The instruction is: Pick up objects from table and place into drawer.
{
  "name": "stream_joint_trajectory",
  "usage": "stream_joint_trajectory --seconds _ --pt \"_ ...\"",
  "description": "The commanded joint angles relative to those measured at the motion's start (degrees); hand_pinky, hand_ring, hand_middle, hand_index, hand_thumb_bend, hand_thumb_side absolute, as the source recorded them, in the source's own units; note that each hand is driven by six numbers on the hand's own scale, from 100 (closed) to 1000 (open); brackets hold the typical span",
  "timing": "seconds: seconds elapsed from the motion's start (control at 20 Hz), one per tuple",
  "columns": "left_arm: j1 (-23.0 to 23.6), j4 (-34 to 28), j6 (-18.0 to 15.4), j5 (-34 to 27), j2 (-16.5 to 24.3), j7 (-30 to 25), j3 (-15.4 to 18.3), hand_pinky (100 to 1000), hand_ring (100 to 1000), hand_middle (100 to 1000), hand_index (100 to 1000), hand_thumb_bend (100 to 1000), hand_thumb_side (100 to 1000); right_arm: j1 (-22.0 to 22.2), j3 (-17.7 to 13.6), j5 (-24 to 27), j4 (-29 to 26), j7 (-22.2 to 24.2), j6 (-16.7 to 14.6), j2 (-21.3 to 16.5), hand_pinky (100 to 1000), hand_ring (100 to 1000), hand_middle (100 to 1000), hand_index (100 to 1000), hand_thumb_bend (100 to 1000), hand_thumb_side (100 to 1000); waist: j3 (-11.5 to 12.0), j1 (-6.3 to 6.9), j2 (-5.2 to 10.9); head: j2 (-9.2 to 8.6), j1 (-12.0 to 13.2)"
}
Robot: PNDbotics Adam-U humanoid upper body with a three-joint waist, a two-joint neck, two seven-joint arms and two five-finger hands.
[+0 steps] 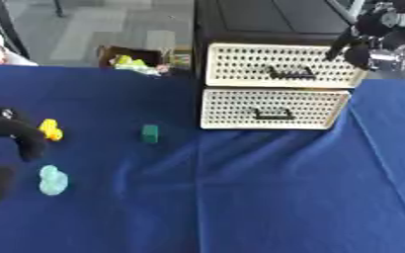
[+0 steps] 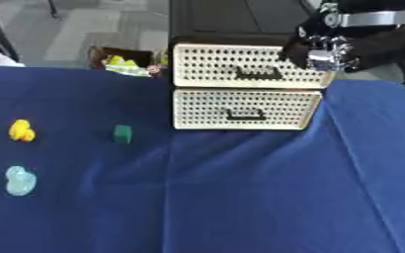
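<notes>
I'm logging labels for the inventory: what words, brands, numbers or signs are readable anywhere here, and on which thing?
None are readable.
The cream perforated drawer unit shows only holes and dark handles.
The yellow toy, green block and pale turquoise toy on the blue tablecloth carry no visible markings.
The cardboard box behind is too blurred to tell.

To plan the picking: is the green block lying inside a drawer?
No, the green block lies on the blue cloth, left of the drawers.

Cream perforated drawers [image 1: 275, 89] with black handles are set in a black cabinet [image 1: 266, 20]; left of them, on blue cloth [image 1: 266, 197], yellow [image 1: 51, 130], green [image 1: 150, 133] and pale turquoise [image 1: 53, 180] objects are seen.
</notes>
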State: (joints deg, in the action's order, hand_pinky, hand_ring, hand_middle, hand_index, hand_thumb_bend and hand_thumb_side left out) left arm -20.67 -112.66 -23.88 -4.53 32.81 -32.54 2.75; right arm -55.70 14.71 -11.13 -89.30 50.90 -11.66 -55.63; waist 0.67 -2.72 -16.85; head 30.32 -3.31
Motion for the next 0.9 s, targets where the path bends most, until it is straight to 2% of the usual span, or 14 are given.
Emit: stream_joint_trajectory --seconds 0.05,0.2,0.35,0.9 --pt "-0.37 -0.31 0.08 -0.15 1.91 -0.22 0.17 428 539 583 778 100 530 -2.79 1.41 -1.26 4.83 1.03 -2.02 -0.38 433 446 447 821 100 1000 -0.15 0.06 1.31 -0.17 0.30" --pt "-0.29 -0.23 0.02 -0.05 2.02 -0.24 0.16 428 539 583 778 100 536 -5.05 3.28 -1.93 9.37 1.06 -2.75 0.68 426 448 475 867 100 1000 -0.17 -0.01 1.30 -0.44 0.79" --pt "-0.19 -0.13 0.12 0.10 1.95 -0.37 0.11 426 538 583 778 100 541 -7.02 4.76 -2.99 13.47 1.07 -2.88 1.95 417 442 456 913 100 1000 -0.26 -0.04 1.24 -0.70 1.40" --pt "-0.37 -0.12 0.42 0.36 1.55 -0.96 0.10 426 537 583 777 100 546 -11.17 6.36 -4.08 21.16 1.07 -2.48 5.85 395 423 386 922 100 1000 -0.17 -0.17 0.62 -1.67 1.29"
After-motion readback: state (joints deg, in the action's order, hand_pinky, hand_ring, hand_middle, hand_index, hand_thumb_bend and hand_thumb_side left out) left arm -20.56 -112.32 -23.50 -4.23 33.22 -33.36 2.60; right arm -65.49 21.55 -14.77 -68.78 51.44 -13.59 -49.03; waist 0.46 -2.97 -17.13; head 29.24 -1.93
